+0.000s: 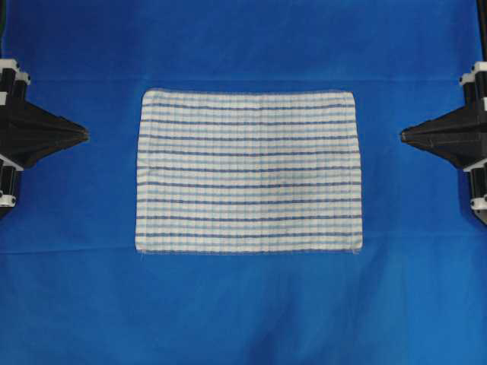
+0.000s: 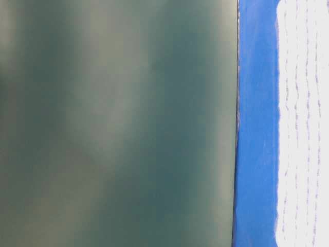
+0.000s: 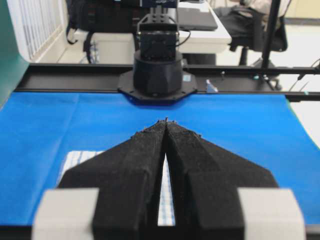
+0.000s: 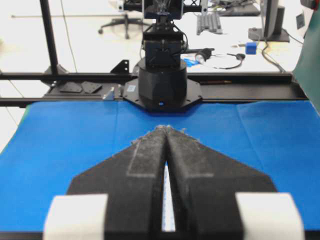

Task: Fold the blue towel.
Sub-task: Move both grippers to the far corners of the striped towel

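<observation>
No lettering, label, brand mark or number is legible anywhere around me: the stripes on the blue towel (image 1: pixel 249 172) are only woven lines, and the gear beyond my blue cloth (image 1: pixel 243 304) is too small to read.

Overhead view: towel (image 1: pixel 249 172) lies flat and fully spread at the centre of the table cloth (image 1: pixel 243 304), long edges running left to right. Cloth extends past the towel on all four sides. Left gripper (image 1: pixel 82 134) sits at the left edge, tips pointing toward the towel, well apart from it. Right gripper (image 1: pixel 405 135) mirrors it at the right edge, likewise apart. Each wrist view shows the opposite arm's base (image 3: pixel 157 75) beyond the cloth's far edge.
</observation>
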